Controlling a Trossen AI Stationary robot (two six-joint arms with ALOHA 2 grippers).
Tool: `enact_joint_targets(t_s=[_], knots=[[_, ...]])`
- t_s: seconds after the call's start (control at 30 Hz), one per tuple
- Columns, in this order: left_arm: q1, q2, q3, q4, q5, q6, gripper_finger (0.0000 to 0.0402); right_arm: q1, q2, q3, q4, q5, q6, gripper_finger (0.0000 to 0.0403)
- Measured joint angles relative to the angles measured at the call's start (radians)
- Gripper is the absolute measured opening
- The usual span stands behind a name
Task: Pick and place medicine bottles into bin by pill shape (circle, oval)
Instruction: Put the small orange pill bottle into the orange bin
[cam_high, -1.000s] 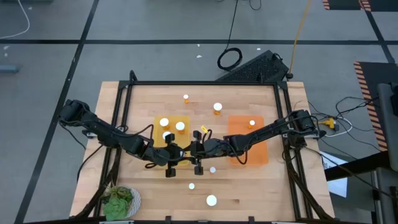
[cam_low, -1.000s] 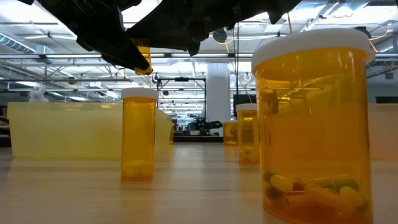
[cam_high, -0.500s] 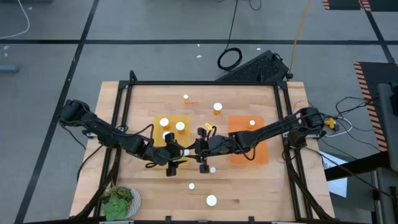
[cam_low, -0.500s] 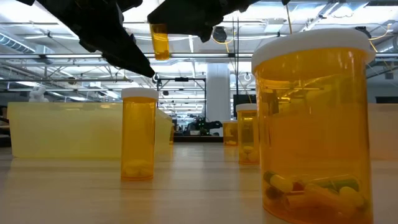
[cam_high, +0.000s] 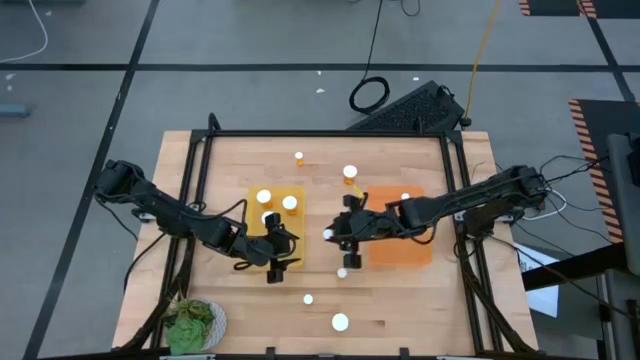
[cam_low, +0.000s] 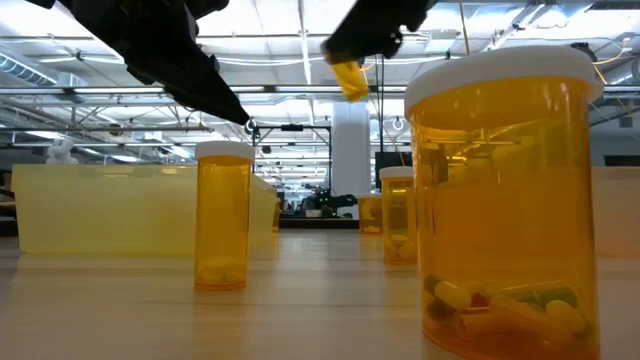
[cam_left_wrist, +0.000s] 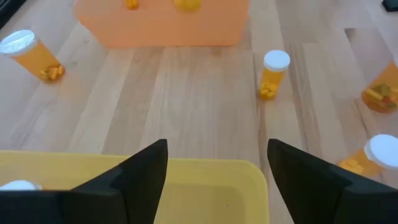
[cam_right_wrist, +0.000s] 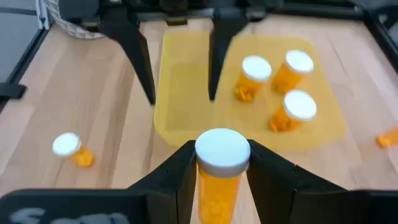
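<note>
Wooden plank bench (cam_high: 420, 300) is carrying a translucent yellow tray (cam_high: 255, 226) holding three white-capped amber bottles (cam_right_wrist: 283, 90) and an orange tray (cam_high: 410, 250). Right hand (cam_right_wrist: 222, 163) is clamping one cylindrical bottle (cam_right_wrist: 221, 165) aloft between the trays. Left hand (cam_left_wrist: 216, 163) is hanging wide open, empty, over the yellow tray's edge.

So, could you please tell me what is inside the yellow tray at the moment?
The yellow tray holds three white-capped amber bottles. The open left tool hovers over its near edge and hides part of the floor there, so more could lie beneath. The pill shapes cannot be made out.
</note>
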Motion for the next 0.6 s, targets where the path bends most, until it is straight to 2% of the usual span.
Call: enact_joint_targets(t_s=[0.1, 0.23, 0.6], knots=[[0.000, 0.000, 0.000, 0.000, 0.000, 0.002, 0.0280, 0.001, -0.066, -0.076, 0.000, 0.018, 0.028, 0.0120], [0.000, 0.000, 0.000, 0.000, 0.000, 0.002, 0.0280, 0.001, -0.171, -0.253, 0.080, 0.055, 0.062, 0.0120], [0.023, 0.000, 0.000, 0.002, 0.000, 0.007, 0.0280, -0.034, -0.483, -0.748, 0.508, 0.125, 0.095, 0.0121]])
